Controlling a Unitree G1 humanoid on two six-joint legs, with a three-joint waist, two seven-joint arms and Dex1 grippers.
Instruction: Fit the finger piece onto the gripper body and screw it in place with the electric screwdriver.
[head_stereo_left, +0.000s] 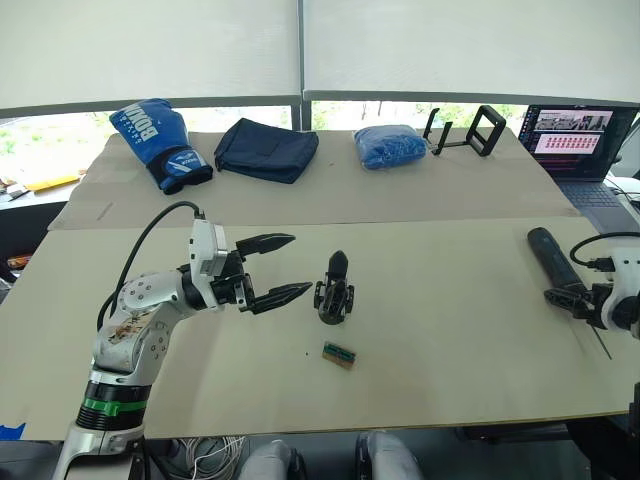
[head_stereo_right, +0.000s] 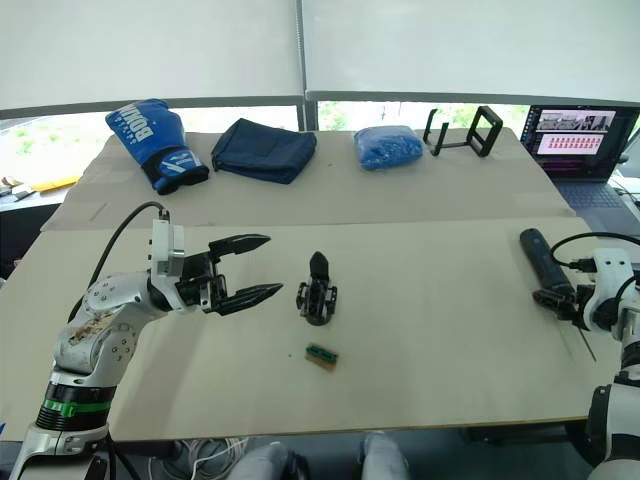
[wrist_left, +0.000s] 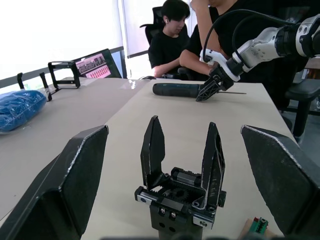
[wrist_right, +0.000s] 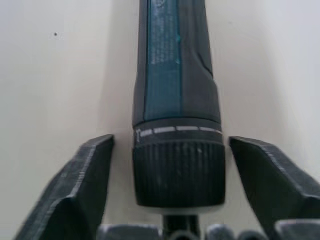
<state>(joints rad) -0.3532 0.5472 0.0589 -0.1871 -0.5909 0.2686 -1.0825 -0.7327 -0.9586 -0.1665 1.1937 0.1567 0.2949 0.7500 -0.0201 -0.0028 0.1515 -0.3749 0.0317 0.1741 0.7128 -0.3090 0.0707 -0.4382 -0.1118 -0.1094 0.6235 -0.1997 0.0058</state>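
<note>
A: Left gripper (head_stereo_left: 283, 268)?
B: Fingers spread wide, empty, held above the desk (head_stereo_left: 440, 330) and aimed at the gripper body (head_stereo_left: 335, 291), just short of it, not touching.

A: Gripper body?
B: Upright mid-desk on its round base. Left wrist view shows two black pointed fingers standing up from it, so the finger piece (wrist_left: 152, 150) looks already seated there; can't tell which of the two it is.

A: Right gripper (wrist_right: 170, 165)?
B: At the desk's right edge, fingers apart on either side of the electric screwdriver (head_stereo_right: 546, 262), at its ribbed collar, gaps both sides, not clamped. Screwdriver lies flat, bit toward the near edge.

A: Other stuff?
B: Small green-and-brown block (head_stereo_left: 340, 354) just in front of the gripper body.
</note>
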